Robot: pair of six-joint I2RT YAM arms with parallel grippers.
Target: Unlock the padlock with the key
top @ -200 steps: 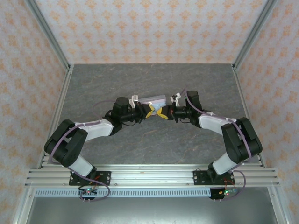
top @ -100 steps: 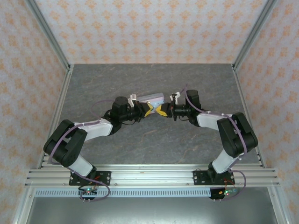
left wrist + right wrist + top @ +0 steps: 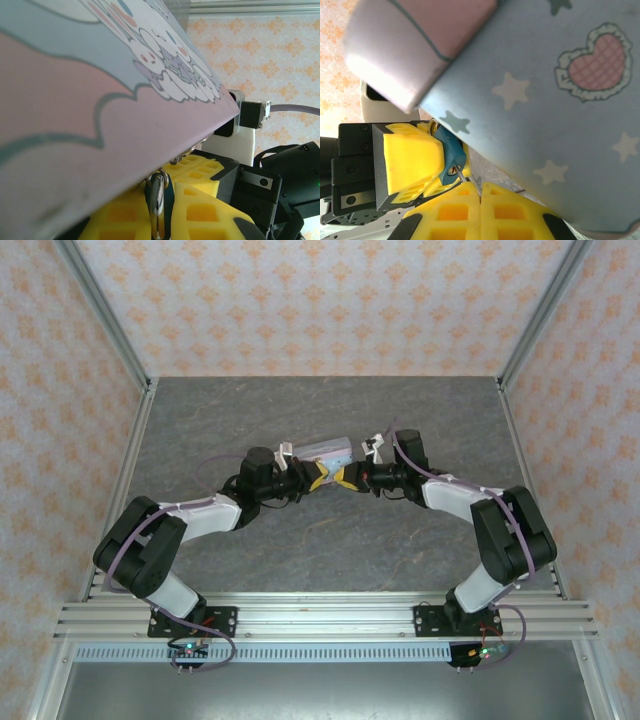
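A: Grey table [image 3: 400, 420]. Both arms bent inward, wrists meeting by the tin [image 3: 325, 452].
B: Left gripper [image 3: 320, 478] clamps padlock [image 3: 451, 152]. Right gripper [image 3: 347, 479] pinches key [image 3: 463, 176] at the keyhole.

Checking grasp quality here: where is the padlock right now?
Right wrist view, left of centre: the padlock hangs under the edge of the tin box, clamped in the left gripper, just above the right gripper.
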